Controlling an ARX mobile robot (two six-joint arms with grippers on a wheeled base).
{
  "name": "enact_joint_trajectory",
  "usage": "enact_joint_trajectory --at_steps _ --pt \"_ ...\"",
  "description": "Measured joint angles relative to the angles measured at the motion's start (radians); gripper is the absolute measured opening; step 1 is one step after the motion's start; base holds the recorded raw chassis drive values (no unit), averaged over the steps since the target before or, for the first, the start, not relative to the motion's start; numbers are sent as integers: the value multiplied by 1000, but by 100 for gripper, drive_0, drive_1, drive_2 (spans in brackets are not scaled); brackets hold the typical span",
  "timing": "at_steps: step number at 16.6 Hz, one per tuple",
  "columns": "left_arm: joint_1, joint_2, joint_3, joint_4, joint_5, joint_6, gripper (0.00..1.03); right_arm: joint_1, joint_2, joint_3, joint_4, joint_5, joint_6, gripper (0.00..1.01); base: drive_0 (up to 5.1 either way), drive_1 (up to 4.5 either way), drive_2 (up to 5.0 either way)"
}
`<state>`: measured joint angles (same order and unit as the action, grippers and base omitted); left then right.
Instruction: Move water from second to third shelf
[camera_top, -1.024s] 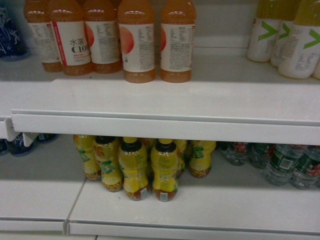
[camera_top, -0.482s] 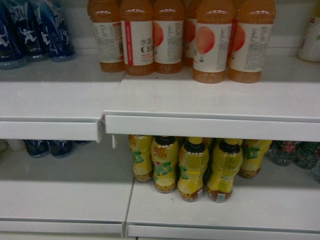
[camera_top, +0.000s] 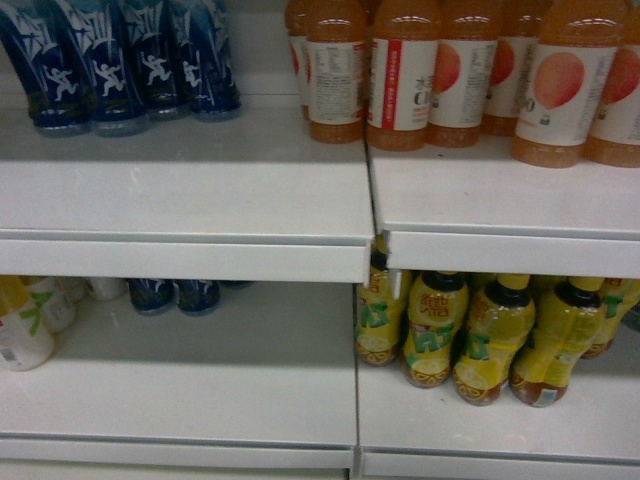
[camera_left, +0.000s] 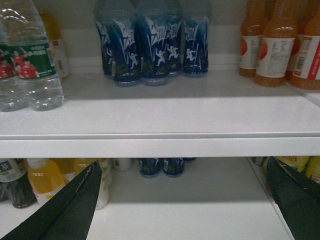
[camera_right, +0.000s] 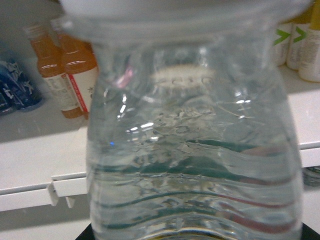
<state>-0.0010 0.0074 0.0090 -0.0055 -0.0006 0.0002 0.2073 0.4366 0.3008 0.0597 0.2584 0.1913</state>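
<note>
White shelf (camera_top: 200, 200) w/ blue bottles (camera_top: 110, 60) left, orange drinks (camera_top: 480, 75) right; yellow tea bottles (camera_top: 480, 335) below. Water bottle (camera_right: 195, 150) fills R wrist view, right end effector grasping it. Left end effector (camera_left: 185, 200) released, jaws wide apart.

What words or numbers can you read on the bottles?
"C": big letter on an orange bottle; the rest is cut off.
Blue bottles: white brush-style characters and a running figure, not readable.
Yellow bottles: red and green characters, too blurred.
Water bottle: green label, white text too small.
</note>
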Motion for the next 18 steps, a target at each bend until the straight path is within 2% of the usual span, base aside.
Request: enact_joint_trajectory --at_steps 18 --pt "0 0 0 3 -1 0 98 1 -5 0 0 0 1 43 -486 230 230"
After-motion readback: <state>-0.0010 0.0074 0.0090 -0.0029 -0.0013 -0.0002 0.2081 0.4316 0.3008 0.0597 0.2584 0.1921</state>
